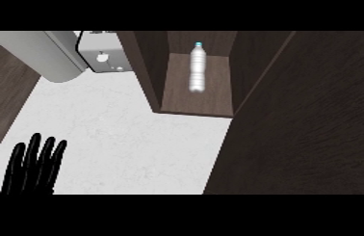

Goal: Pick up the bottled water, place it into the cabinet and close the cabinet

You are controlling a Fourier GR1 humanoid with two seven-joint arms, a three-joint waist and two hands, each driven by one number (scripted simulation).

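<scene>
The bottled water (197, 69) stands upright inside the open cabinet (146, 71), on its shelf and towards the front, with its blue cap at the top. The cabinet's dark door (298, 129) hangs open to the right of the shelf. Well apart from the cabinet, at the lower left over the white counter (135, 134), the left hand (32, 170) rests open with straight fingers pointing up, holding nothing.
</scene>
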